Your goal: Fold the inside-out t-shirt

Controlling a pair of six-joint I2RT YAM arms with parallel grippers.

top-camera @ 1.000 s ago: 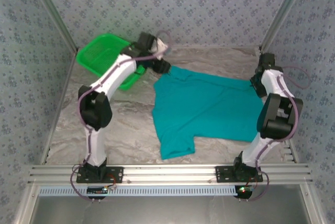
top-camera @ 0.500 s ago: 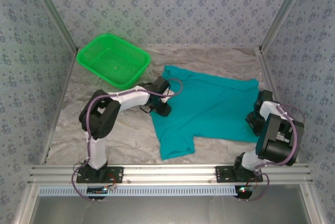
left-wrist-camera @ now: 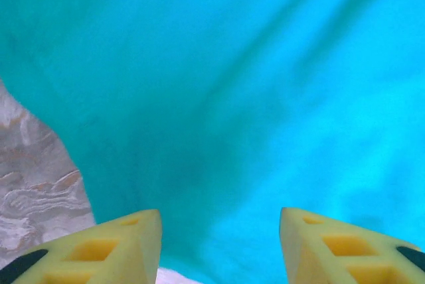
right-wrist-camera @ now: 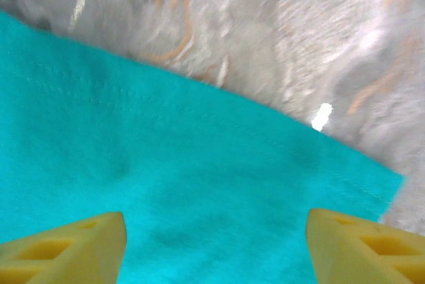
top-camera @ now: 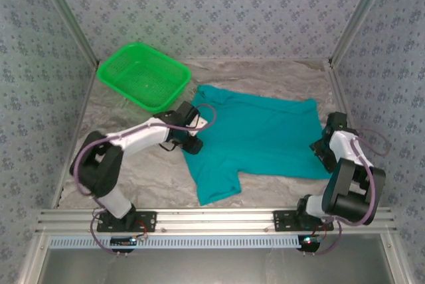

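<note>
- Teal cloth, the t-shirt (top-camera: 262, 135), lies spread flat on the grey marbled table (top-camera: 149, 174) with a plain face up and no lettering to be seen.
- From the t-shirt's near-left corner a narrower flap (a sleeve, by its shape) juts toward the arm bases.
- At the t-shirt's left edge, about halfway along it, sits the left gripper (top-camera: 191, 142), low over the cloth.
- From the left wrist the left gripper (left-wrist-camera: 219, 231) has its yellow fingers (left-wrist-camera: 126, 244) standing apart with nothing caught between them. Smooth teal fabric lies past them, and a wedge of table shows to the t-shirt's left.
- Whether those fingertips touch the cloth cannot be told.
- At the t-shirt's right edge, toward its near-right corner, sits the right gripper (top-camera: 321, 149), also low.
- From the right wrist the right gripper (right-wrist-camera: 216, 231) is spread wide and released, its yellow fingers (right-wrist-camera: 73, 247) at the two bottom corners of the view. Flat cloth lies between them, ungrasped.
- A stitched edge of the t-shirt runs slantwise across that view. Bare table, somewhat blurred, lies beyond it.
- A bright green mesh basket (top-camera: 143, 78) stands just off the t-shirt's far-left corner, close to it but apart.
</note>
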